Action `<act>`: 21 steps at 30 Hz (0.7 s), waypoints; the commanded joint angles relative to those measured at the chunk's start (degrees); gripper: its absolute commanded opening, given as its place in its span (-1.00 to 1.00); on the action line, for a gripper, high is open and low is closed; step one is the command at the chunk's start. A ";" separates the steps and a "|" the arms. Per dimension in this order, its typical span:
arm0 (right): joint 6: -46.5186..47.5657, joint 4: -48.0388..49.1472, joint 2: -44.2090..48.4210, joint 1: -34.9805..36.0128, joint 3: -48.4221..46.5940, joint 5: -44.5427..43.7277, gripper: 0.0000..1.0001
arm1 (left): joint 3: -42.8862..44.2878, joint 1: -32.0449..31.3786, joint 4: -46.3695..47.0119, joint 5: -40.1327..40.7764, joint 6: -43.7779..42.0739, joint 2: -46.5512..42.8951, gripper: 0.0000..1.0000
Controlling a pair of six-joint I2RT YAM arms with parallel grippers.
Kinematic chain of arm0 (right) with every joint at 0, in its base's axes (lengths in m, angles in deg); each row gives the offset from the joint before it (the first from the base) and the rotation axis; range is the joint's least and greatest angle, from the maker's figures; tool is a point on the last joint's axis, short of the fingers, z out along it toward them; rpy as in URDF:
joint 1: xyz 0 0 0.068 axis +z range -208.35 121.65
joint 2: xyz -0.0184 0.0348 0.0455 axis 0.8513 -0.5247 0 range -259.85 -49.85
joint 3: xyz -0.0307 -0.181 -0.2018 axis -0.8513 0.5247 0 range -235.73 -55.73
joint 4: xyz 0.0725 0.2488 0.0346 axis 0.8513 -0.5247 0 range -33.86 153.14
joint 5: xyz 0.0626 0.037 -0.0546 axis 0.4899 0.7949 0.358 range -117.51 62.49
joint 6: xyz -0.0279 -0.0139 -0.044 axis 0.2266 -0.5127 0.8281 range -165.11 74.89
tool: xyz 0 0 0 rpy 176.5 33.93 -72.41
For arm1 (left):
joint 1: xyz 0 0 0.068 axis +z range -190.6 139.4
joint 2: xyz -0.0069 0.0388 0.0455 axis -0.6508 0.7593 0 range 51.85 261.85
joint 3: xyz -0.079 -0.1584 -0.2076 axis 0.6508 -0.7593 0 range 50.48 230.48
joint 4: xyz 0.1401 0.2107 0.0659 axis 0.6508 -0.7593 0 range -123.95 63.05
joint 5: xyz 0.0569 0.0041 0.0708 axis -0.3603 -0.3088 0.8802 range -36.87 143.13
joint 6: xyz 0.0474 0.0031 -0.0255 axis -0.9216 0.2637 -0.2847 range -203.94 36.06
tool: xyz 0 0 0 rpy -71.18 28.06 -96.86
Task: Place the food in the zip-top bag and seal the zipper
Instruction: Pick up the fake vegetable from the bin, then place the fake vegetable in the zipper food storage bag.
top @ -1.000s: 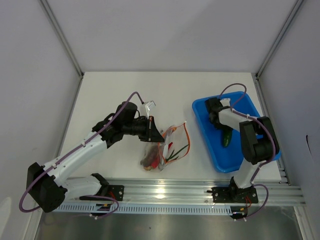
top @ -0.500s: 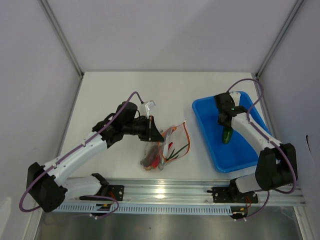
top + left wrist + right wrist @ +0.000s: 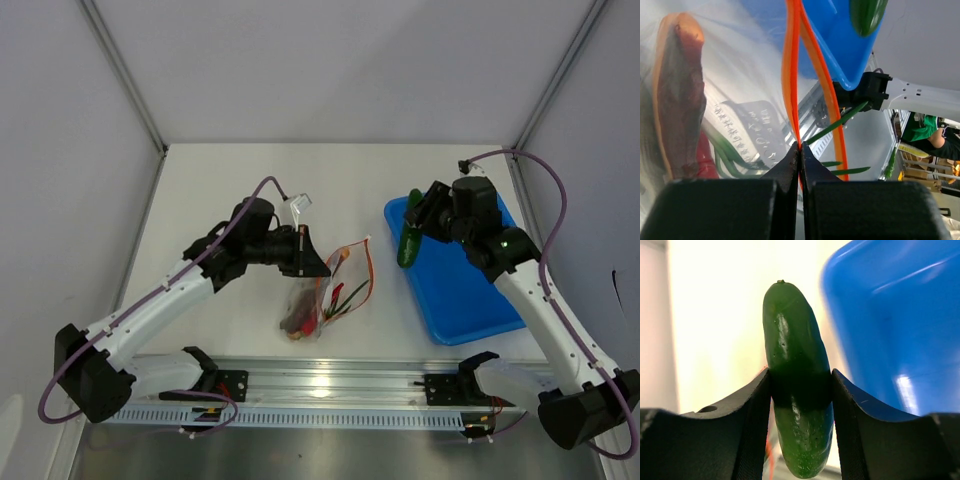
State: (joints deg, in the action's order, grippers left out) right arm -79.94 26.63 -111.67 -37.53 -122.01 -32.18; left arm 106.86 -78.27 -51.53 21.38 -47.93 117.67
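White surface [image 3: 220,190] at centre frame carries the zip-top bag [image 3: 312,305], its zipper [image 3: 790,75] pinched in the clenched left gripper [image 3: 800,150], while the right gripper [image 3: 425,212], grasping the cucumber [image 3: 409,243] over the blue tray's [image 3: 470,300] left rim, should probably feed it end-first into the lifted mouth.

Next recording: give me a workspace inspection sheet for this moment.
Surface: white table.
Job's things: bag mid-table, mouth open, holding sausage bun, chili, onion stalks; cucumber in the air by the blue tray's left rim.
Clutter: nothing seen.
Jaws: left jaws shut on zipper; right jaws shut on cucumber.
Cables: purple cables loop along both arms.
Surroundings: grey walls, metal rail at near edge.
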 commanded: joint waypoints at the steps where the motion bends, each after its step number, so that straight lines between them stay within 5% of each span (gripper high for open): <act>1: -6.82 2.76 -1.11 4.04 -2.62 6.95 -1.00 | 3.74 0.41 1.81 -1.12 0.47 0.71 -0.99; 21: -18.60 2.94 -1.99 29.54 -2.55 -9.47 -1.00 | 7.25 0.49 2.78 -1.56 0.55 3.61 -0.99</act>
State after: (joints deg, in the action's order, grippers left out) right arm -94.39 28.68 -114.05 -9.84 -125.31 -36.26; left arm 111.80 -78.27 -51.44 21.14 -47.93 121.30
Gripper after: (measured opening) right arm 0.497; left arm 0.005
